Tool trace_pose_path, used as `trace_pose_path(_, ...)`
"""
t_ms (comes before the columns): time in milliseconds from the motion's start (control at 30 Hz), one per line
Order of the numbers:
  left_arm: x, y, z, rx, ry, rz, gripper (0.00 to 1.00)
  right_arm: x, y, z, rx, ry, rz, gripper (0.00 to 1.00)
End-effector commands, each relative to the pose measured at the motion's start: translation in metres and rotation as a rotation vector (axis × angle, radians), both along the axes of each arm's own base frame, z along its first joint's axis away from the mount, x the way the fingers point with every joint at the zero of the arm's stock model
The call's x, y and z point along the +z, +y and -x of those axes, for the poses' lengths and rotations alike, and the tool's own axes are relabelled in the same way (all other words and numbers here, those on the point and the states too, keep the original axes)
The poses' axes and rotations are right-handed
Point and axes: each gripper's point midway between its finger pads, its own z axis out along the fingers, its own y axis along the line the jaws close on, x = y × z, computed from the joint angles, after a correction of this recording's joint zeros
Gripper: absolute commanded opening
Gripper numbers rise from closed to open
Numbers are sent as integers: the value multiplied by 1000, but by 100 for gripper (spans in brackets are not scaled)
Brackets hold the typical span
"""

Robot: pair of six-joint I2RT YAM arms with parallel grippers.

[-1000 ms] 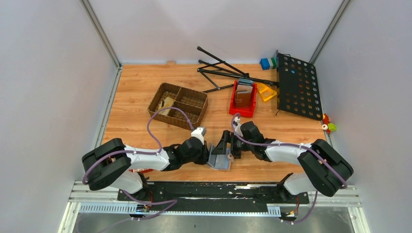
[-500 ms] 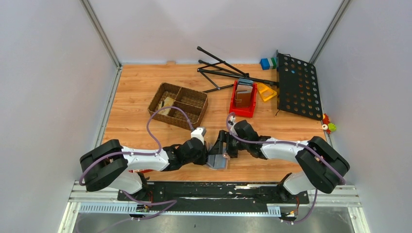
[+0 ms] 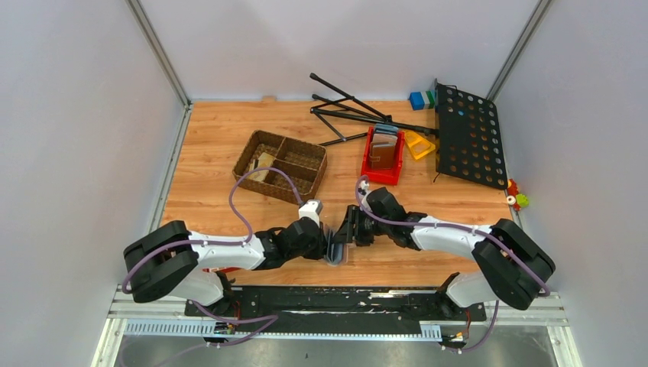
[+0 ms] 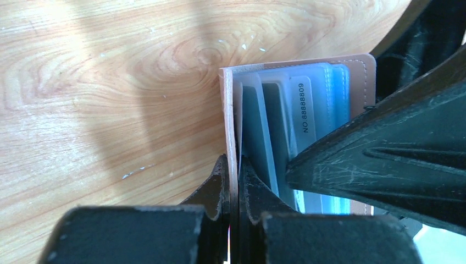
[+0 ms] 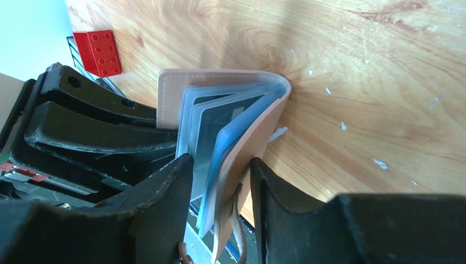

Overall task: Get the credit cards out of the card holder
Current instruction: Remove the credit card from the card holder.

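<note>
The left end effector (image 4: 232, 165) is clamped on one taupe cover of the card holder (image 4: 367, 82), which is half open between the arms near the worktop's (image 4: 82, 82) front edge. The holder looks light and floppy. The credit cards (image 4: 304, 104) look stiff and slick, best pinched by an exposed edge. The right end effector (image 5: 221, 162) straddles the other cover at a narrow gap; I cannot tell whether it grips.

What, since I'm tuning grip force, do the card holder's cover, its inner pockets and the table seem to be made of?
The card holder cover: matte taupe leather or faux leather, judging by its stitched edge and soft fold. Its inner pockets: thin, translucent, bluish, slightly glossy, probably plastic film. The table: wood or wood-look laminate, grain visible, satin, flecked with white scuffs.
</note>
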Motion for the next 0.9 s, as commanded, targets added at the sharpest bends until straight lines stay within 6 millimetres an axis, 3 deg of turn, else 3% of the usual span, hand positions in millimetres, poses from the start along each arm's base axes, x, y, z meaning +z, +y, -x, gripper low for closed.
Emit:
trace_pose_path(0,20,-1,-11,45,-61,45,0,-1,-9,-1,-12,-30,51,39)
trace_pose_path(400,26,7,-9,66,-61,85,4,-8,-12,3,-3,-20,55,4)
trace_pose_path(567,35,10,-8,66,-78,117,28,-5,-12,3,4,-28,57,1)
trace_pose_path(767,54,26,-13,85,-142,89,72,3,-15,1,6,-49,75,1)
trace_pose_path(867,63,22,-12,55,-160,100,79,7,-14,1,13,-55,73,1)
